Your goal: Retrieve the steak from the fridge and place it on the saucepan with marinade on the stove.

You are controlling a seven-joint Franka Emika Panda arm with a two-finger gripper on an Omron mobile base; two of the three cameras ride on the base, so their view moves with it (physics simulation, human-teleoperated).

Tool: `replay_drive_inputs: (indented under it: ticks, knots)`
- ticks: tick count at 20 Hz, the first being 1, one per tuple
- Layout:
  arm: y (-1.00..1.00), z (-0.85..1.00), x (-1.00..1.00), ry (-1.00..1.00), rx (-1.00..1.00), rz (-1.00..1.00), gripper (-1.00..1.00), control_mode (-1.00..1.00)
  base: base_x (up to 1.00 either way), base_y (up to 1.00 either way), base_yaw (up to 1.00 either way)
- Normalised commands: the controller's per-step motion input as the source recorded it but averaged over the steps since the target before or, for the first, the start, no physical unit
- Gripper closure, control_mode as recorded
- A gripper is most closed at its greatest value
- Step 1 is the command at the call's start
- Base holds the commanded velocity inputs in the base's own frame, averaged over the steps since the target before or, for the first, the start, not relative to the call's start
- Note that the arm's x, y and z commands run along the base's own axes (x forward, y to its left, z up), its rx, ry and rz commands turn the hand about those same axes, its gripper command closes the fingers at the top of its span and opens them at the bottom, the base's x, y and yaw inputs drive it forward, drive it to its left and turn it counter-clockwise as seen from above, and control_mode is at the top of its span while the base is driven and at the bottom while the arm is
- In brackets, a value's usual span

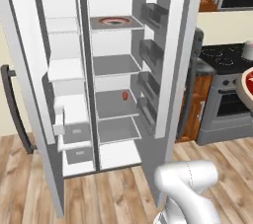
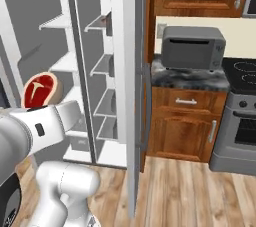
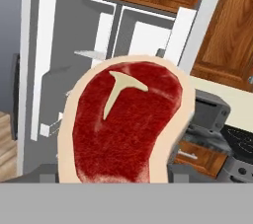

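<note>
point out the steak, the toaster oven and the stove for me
steak (image 3: 123,124), hand view, red middle of the meat
toaster oven (image 2: 192,47), right base view, its grey front
stove (image 1: 225,61), left base view, black glass top

A glossy white robot arm built from thick, rounded tube segments. In the right base view, a fat white link carries a small dark rectangular mark on its side, and a dark grey joint band edges the segment at the near left. No cables or screws can be made out.
</note>
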Motion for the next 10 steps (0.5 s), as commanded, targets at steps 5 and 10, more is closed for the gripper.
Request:
replay_drive_inputs:
  ticks: [5,10]
  knots:
    - [0.0,0.0,0.0,0.0,0.0,0.0,1.0,1.0,-0.07,-0.72,0.0]
    - [0.0,0.0,0.0,0.0,0.0,0.0,1.0,1.0,-0.05,-0.73,0.0]
